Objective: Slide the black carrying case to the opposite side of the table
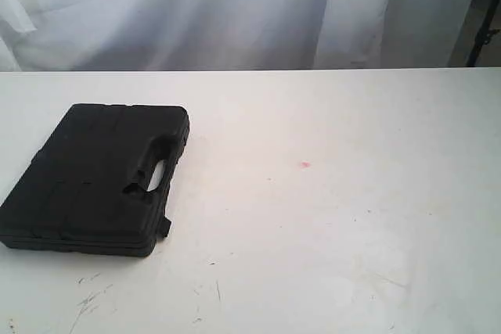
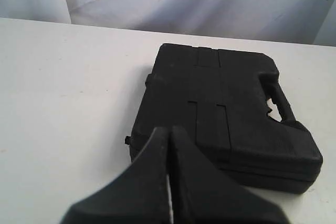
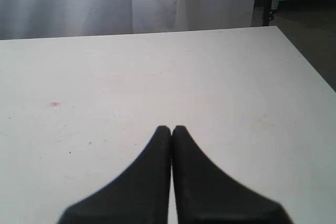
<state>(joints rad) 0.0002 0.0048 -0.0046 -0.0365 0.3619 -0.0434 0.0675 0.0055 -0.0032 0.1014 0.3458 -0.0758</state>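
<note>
A black carrying case point(image 1: 94, 177) lies flat on the left part of the white table point(image 1: 337, 217), its handle cut-out facing the table's middle. Neither arm shows in the exterior view. In the left wrist view my left gripper point(image 2: 169, 129) is shut with nothing in it, its tips in front of the near edge of the case point(image 2: 226, 108); whether they touch it I cannot tell. My right gripper point(image 3: 171, 128) is shut and empty over bare tabletop point(image 3: 220, 77), with no case in its view.
A small red spot point(image 1: 304, 165) marks the table's middle, also seen as the red spot point(image 3: 54, 104). Dark scuff marks point(image 1: 90, 299) lie near the front left. White curtains point(image 1: 235, 5) hang behind the far edge. The table's right edge point(image 3: 310, 61) drops to a dark floor.
</note>
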